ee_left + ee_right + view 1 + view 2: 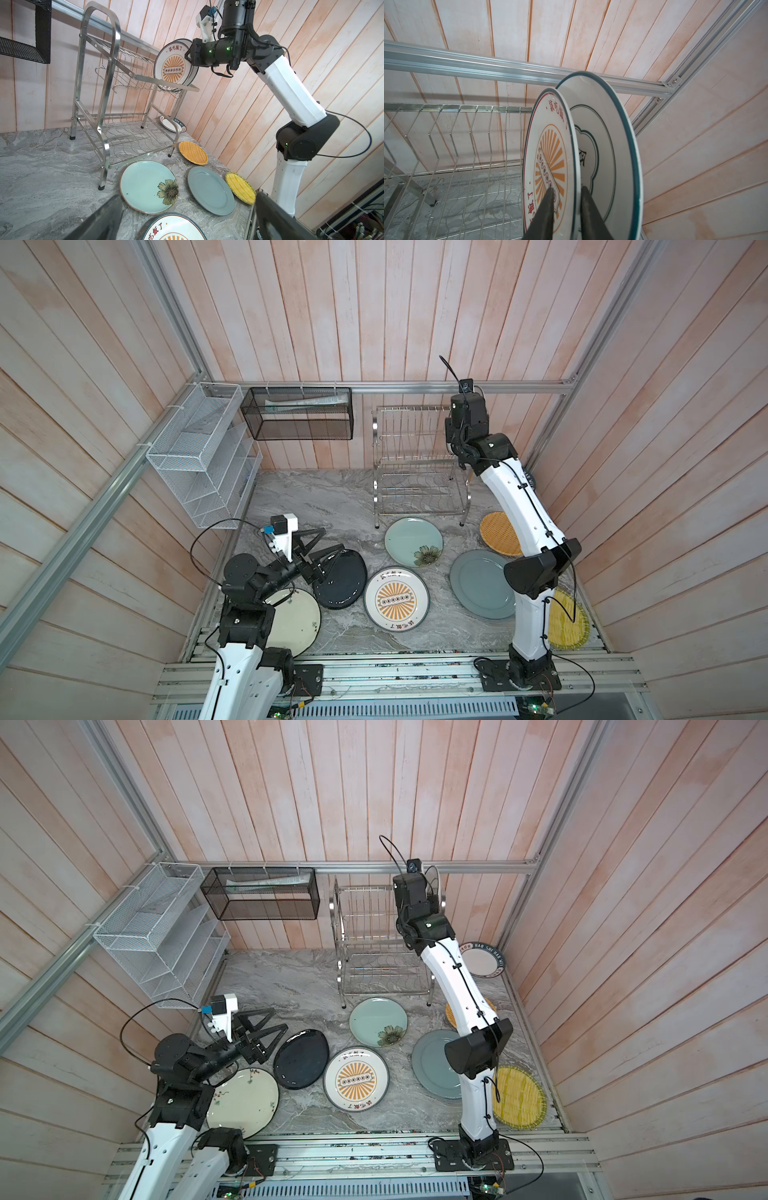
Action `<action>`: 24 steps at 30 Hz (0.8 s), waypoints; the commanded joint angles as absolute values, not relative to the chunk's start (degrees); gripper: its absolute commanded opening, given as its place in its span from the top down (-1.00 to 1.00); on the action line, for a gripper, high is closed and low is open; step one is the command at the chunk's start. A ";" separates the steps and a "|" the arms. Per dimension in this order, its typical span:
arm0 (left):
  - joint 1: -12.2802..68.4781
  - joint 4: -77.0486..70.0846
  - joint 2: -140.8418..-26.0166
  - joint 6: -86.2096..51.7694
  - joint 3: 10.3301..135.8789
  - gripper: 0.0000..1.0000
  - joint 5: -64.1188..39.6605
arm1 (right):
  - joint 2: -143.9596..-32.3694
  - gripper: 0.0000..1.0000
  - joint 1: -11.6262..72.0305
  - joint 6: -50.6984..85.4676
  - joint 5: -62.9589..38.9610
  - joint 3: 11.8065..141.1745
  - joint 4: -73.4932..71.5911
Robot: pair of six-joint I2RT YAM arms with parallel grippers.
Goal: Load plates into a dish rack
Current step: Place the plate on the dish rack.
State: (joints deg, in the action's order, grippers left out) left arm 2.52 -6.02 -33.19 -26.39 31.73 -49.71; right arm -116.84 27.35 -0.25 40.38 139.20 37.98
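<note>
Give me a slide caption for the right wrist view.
The fingers straddle the rim of a sunburst plate standing beside a green-rimmed plate in the dish rack.

A robotics lab booth dressed as a kitchen: plank panels (374,323) in aluminium extrusion rails (415,386), marble-look tabletop (311,497) with a dish rack (415,460), robot arm (519,506) bolted to a slotted base rail (395,674).

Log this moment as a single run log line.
left pincer: open, by black plate | right pincer: straddling racked sunburst plate, grip unclear | dish rack top tier: that plate upright beside teal-rimmed plate
</note>
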 commanded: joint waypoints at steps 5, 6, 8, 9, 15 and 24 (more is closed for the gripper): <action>2.20 -6.85 -32.71 -26.38 31.03 -1.00 -50.60 | -115.95 0.32 27.58 0.03 39.55 140.49 39.26; 2.20 -6.86 -32.74 -26.43 31.04 -1.00 -50.52 | -115.72 0.30 27.55 0.01 39.49 140.51 39.29; 2.13 -6.69 -32.84 -26.41 31.09 -1.00 -50.43 | -115.11 0.24 27.69 0.14 38.99 140.28 39.20; 2.11 -6.61 -32.94 -26.37 31.11 -1.00 -50.44 | -114.81 0.20 27.67 0.18 38.69 140.17 38.99; 2.02 -6.23 -33.09 -26.41 31.22 -1.00 -49.92 | -113.57 0.05 28.28 0.11 37.77 139.88 38.89; 1.85 -5.02 -33.68 -26.16 31.44 -1.00 -48.78 | -111.33 -0.03 29.28 0.45 37.09 139.88 39.35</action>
